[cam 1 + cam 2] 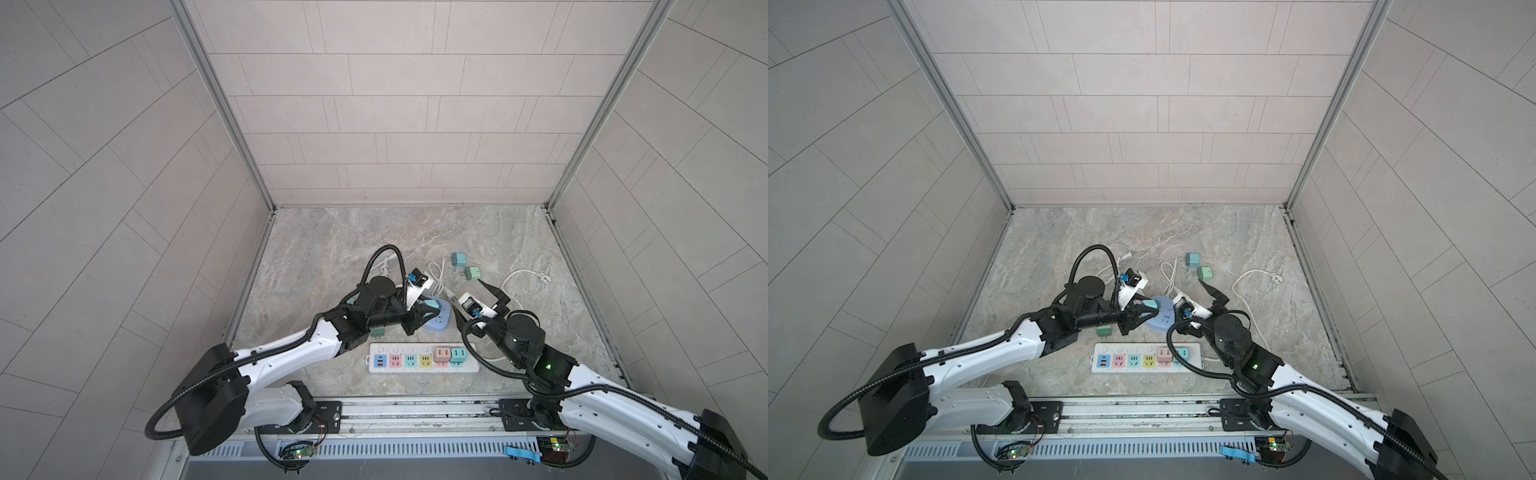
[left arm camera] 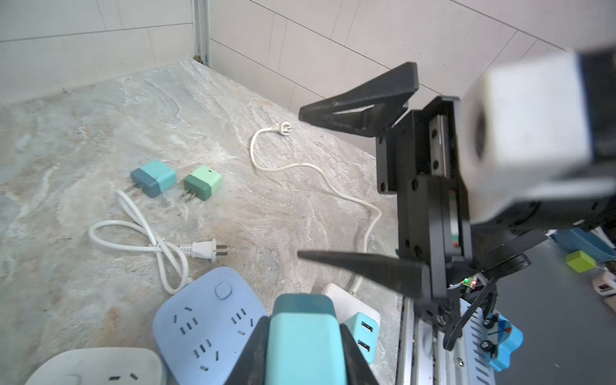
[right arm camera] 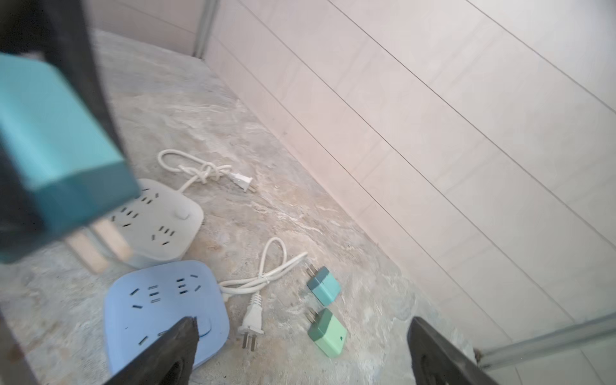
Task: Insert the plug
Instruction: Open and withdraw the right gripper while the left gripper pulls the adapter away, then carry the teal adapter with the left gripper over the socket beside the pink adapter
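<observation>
Left gripper [image 2: 303,324]: jaws clenched on light-blue cube plug with dark-teal end [image 2: 305,350], prongs bare, above lavender-blue square power strip [image 2: 206,320] on marbled bench [image 1: 332,249]. Right gripper [image 3: 302,320]: jaws released wide, empty.

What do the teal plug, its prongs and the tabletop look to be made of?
Plug: likely moulded plastic, matte, two-tone teal, with rounded edges and no glare. Prongs: probably metal, flat blades with a pale brassy tint, though blurred. Tabletop: stone-look surface, grey-beige veining; real marble or a printed laminate cannot be told.
</observation>
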Tool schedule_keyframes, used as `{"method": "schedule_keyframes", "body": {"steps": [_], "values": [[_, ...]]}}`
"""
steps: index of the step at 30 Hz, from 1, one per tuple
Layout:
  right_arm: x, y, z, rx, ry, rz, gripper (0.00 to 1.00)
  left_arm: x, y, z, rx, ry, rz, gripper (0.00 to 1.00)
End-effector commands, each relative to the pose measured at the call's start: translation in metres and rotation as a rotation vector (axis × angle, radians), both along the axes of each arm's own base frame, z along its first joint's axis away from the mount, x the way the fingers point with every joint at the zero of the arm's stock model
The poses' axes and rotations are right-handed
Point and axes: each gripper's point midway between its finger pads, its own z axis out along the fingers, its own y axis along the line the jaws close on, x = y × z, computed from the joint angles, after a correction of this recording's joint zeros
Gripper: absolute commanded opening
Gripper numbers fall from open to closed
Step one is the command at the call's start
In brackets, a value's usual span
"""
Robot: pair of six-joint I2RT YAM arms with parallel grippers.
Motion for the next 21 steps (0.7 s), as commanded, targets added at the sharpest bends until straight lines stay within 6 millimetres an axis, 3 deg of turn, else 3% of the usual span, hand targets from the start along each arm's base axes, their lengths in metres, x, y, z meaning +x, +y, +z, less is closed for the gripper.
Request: {"method": "schedule_keyframes", "body": {"steps": [1,5,11,15,21], "values": [[0.013,-0.046,0.005,0.340,0.066,-0.206,1.00,0.009,0.017,0.001,0.067,-0.098,0.072,0.00],[0.022,-0.109,-0.005,0.579,0.108,-0.462,1.00,0.014,0.031,0.007,0.097,-0.150,0.131,0.00],[0.022,-0.159,-0.044,0.724,0.167,-0.697,1.00,0.010,0.041,0.018,0.154,-0.225,0.132,0.00],[0.021,-0.167,-0.052,0.784,0.170,-0.736,1.00,0.004,0.049,0.018,0.283,-0.331,0.104,0.00],[0.018,-0.168,-0.052,0.798,0.156,-0.726,1.00,0.007,0.054,0.014,0.482,-0.356,0.131,0.00]]}}
